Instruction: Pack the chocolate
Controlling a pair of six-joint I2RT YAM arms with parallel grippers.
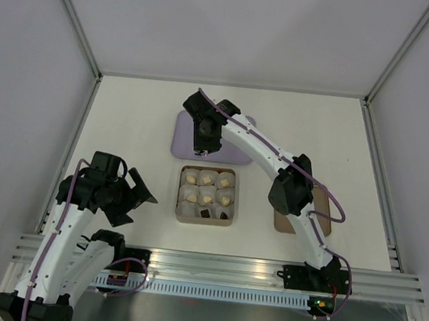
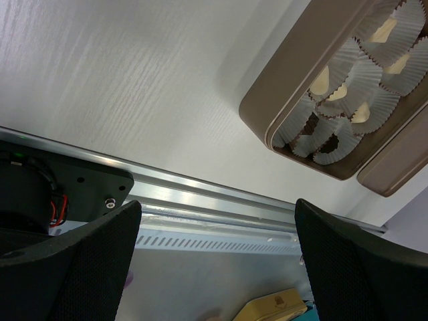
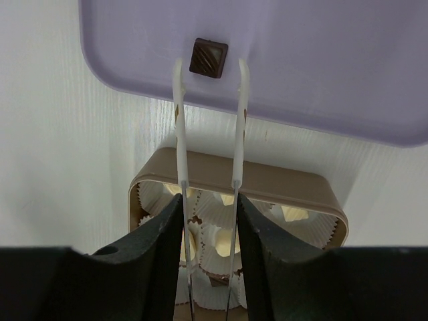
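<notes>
Two grey walls [image 1: 24, 71] and a back panel fence in the white, wood-grained surface [image 1: 126, 121]. A ribbed aluminium rail [image 2: 200, 194] runs along the edge just under the left end effector [image 2: 217, 204]. That end effector hangs released, its black fingers spread wide. A broad stretch of surface lies between it and the box [image 1: 179, 195], off to its right.

The lavender tray [image 3: 334, 67], smooth with rounded corners, lies ahead of the right end effector [image 3: 208, 207], and its near edge crosses under the tongs [image 3: 179, 134]. The square brown box sits directly below and behind this end effector, just beside the tray edge. A matching brown lid [image 1: 325, 218] rests well off to its right, partly under the arm.

The box holds crinkled white paper cups [image 2: 364, 67] packed rim to rim. In the top view six pale chocolates [image 1: 207, 199] fill the two rows nearer the tray, and two dark chocolates [image 1: 223, 215] sit in the row nearest the rail.

The right end effector is clenched on the thin pale tongs, with both arms pinned against its fingers. The tong tips stand apart. The dark chocolate square [image 3: 208, 57], ridged on top, lies flat on the tray between those tips, with a gap showing on each side.
</notes>
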